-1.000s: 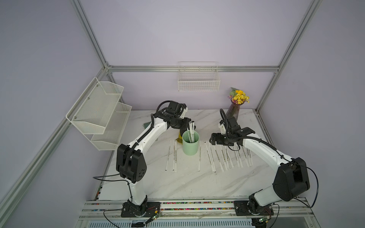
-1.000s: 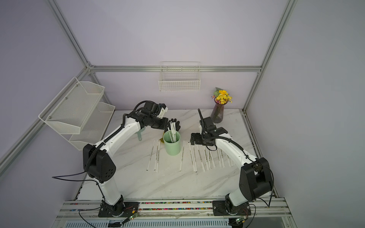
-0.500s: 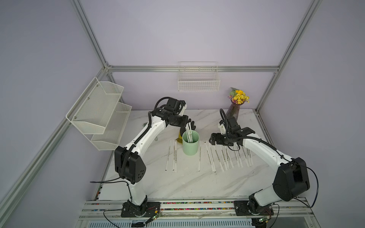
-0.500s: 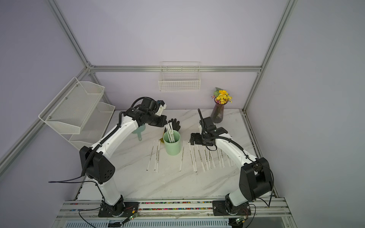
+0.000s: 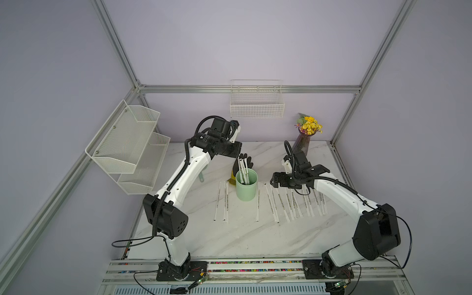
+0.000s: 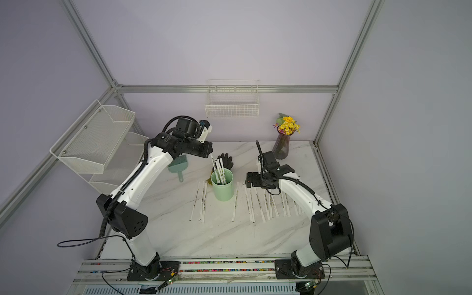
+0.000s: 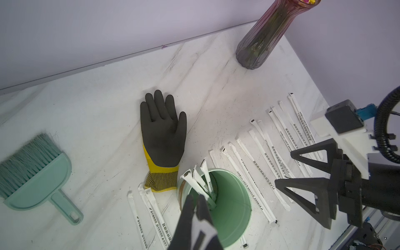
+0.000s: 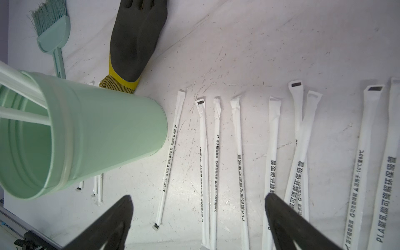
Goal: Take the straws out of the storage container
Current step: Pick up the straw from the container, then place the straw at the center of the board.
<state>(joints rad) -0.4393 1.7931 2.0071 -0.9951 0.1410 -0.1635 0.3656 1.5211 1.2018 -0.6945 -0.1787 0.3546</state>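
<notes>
**Left hand lifts away from the cup, fingers together**

The left hand [image 7: 195,200] hangs over the rim of the storage container [image 5: 245,190], its fingers pressed together at the leftmost of the three straws [image 6: 217,169] standing inside, seemingly pinching it just below its top, though the contact is partly hidden; compared with a second ago the left arm is higher and farther left, and the straw tops lean left after it, so one more straw looks to be on its way out; the container stays in the middle of the counter [image 5: 242,237], with removed straws lying flat on both sides, two left and a row right; the right hand [image 8: 198,195] has not moved, fingers wide apart and empty above that row.
</notes>
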